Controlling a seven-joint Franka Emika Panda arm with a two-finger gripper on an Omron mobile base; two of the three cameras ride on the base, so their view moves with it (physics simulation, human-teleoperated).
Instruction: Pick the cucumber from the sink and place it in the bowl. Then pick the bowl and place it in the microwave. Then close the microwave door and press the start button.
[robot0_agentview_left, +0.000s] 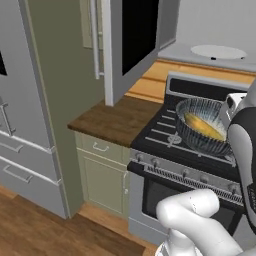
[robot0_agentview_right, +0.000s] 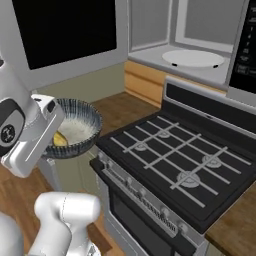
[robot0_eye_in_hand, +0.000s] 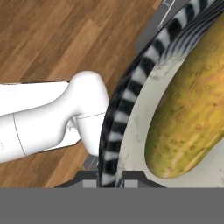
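Note:
My gripper (robot0_eye_in_hand: 109, 177) is shut on the rim of the dark ribbed bowl (robot0_eye_in_hand: 127, 109), one finger inside and one outside. The yellow-orange cucumber (robot0_eye_in_hand: 192, 109) lies inside the bowl. In the left base view the bowl (robot0_agentview_left: 200, 132) with the cucumber (robot0_agentview_left: 204, 126) hangs over the range's burners, gripper (robot0_agentview_left: 225, 119) at its right rim. In the right base view the bowl (robot0_agentview_right: 77, 127) and cucumber (robot0_agentview_right: 60, 140) sit left of the range, gripper (robot0_agentview_right: 52, 131) at the near rim. The microwave (robot0_agentview_right: 192, 57) stands open above, its door (robot0_agentview_left: 135, 40) swung wide to the left.
A black gas range (robot0_agentview_right: 170, 155) with grates and front knobs lies under the microwave. A wooden counter (robot0_agentview_left: 115, 117) runs left of it, then a tall steel fridge (robot0_agentview_left: 20, 125). The microwave's dark control panel (robot0_agentview_right: 247, 45) is at the right. The door's bar handle (robot0_agentview_left: 95, 40) juts outward.

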